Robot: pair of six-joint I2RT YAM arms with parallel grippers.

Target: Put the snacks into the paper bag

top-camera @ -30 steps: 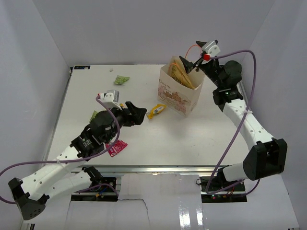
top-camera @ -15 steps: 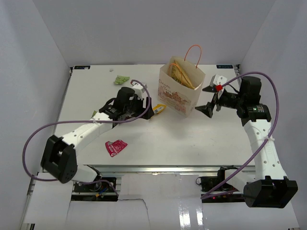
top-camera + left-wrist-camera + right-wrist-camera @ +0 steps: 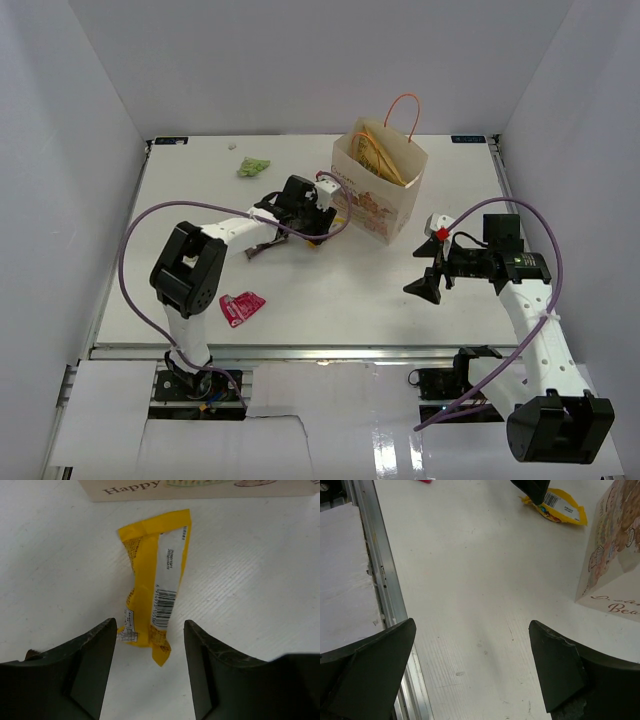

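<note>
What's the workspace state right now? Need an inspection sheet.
Surface: white table, no spills seen.
Job's things: paper bag upright, chip bag inside; yellow packet flat beside the bag; green packet and pink packet lying loose.
Clutter: small pale scrap near the far edge.
Grippers: left claw open, straddling the yellow packet's near end; right claw open, empty, over the table.
Cables: purple cable looping along each arm.
Surroundings: white walls; metal rail at the near edge.
</note>
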